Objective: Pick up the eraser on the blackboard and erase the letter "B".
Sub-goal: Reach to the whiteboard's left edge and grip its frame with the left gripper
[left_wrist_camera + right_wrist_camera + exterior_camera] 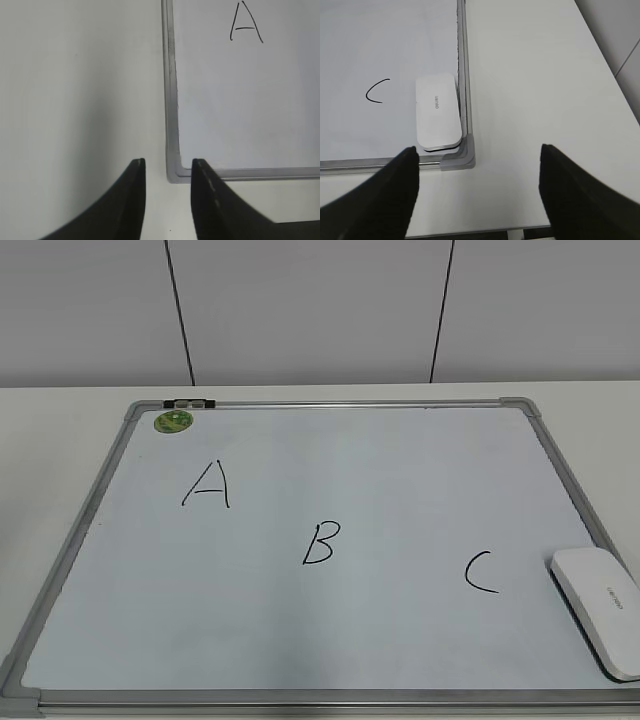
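A wide white counter holds everything. On it lies the whiteboard, a big white writing board with a silver-grey metal frame and grey plastic corners. It lies flat and takes up most of the counter.

Three black hand-drawn letters sit on the board in a slanting row. The letter "A" is at the far left, the letter "B" is in the middle, and the letter "C" is nearer on the right.

The eraser, a flat white plastic block with round corners and tiny grey print on top, lies on the board in its near right corner. It is just beside the frame and to the right of the "C".

A small round green magnet sticks near the far left corner.

The left hand hangs over the near left corner of the board, its dark fingers a little apart and holding nothing. The right hand hangs over the corner by the eraser, spread wide and holding nothing.
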`<state>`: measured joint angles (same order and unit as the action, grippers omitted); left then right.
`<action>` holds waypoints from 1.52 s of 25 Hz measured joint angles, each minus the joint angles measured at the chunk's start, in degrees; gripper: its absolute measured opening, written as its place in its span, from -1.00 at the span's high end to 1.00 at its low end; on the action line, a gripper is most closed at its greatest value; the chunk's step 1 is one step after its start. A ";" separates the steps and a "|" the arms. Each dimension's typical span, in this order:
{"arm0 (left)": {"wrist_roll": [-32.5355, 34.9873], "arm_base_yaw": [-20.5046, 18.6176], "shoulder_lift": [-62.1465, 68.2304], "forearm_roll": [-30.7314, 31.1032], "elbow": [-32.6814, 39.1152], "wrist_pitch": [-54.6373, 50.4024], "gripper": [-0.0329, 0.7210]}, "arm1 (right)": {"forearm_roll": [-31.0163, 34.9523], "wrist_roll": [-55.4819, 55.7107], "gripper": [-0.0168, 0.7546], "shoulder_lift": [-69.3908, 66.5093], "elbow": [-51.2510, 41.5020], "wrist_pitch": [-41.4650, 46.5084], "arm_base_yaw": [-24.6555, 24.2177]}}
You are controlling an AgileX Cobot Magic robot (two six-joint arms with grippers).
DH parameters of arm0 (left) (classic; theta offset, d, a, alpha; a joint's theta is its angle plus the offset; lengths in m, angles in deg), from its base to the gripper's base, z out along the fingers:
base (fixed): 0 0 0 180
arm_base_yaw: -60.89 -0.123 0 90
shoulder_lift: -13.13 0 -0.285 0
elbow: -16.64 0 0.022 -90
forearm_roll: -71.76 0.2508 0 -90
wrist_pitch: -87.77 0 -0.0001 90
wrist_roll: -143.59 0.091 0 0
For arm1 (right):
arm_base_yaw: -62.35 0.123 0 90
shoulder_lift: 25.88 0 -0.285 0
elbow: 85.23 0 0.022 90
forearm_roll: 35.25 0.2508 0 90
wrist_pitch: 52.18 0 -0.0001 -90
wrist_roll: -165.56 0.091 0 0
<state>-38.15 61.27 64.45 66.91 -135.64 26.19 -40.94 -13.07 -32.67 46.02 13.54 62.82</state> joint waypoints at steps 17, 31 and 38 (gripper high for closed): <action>-0.07 1.20 29.26 -0.35 -13.66 0.75 0.27 | 0.00 0.00 -0.48 0.00 0.00 0.00 0.00; -0.12 3.06 49.54 -0.35 -15.38 7.10 0.16 | 0.00 0.00 -0.48 0.00 0.00 0.00 0.00; -0.12 4.02 59.73 0.23 -25.29 7.10 -0.10 | -0.09 0.00 -0.48 0.00 0.00 0.00 0.00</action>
<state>-38.28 65.29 124.18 67.14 -160.93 33.29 -41.03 -13.07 -32.67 46.02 13.54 62.82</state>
